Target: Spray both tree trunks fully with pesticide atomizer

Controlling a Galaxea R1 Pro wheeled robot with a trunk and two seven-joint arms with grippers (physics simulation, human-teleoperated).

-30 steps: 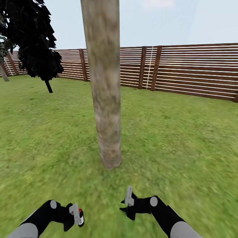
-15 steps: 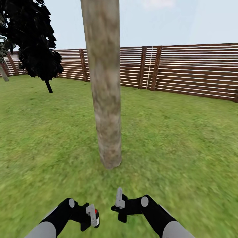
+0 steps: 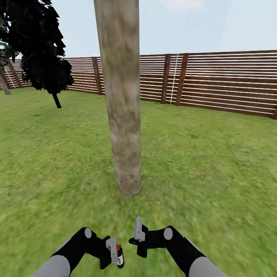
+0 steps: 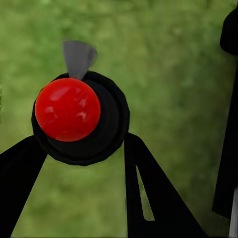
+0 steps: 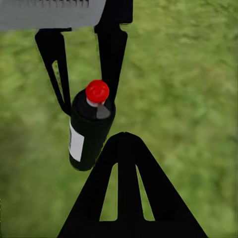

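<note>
A thick pale grey-brown tree trunk (image 3: pixel 123 115) with mottled bark rises from the lawn straight ahead, its base a short way beyond both grippers. My left gripper (image 3: pixel 115 254) is shut on the pesticide atomizer (image 3: pixel 120 257), a small dark green bottle with a red top, held low over the grass. In the left wrist view the red top (image 4: pixel 68 109) faces the camera between the two black fingers (image 4: pixel 148 193). The right wrist view shows the atomizer (image 5: pixel 91 131) upright with a white label. My right gripper (image 3: pixel 137 232) is just right of it, shut and holding nothing, fingertips together (image 5: pixel 125 139).
Green lawn (image 3: pixel 215 165) spreads on all sides of the trunk. A brown horizontal-slat fence (image 3: pixel 227 82) closes the back. A black-foliaged conifer (image 3: pixel 38 46) stands at the far left near the fence.
My left gripper has carried the atomizer rightward, close to the right gripper. The right gripper shifted slightly left, then held still. The camera has not moved.
</note>
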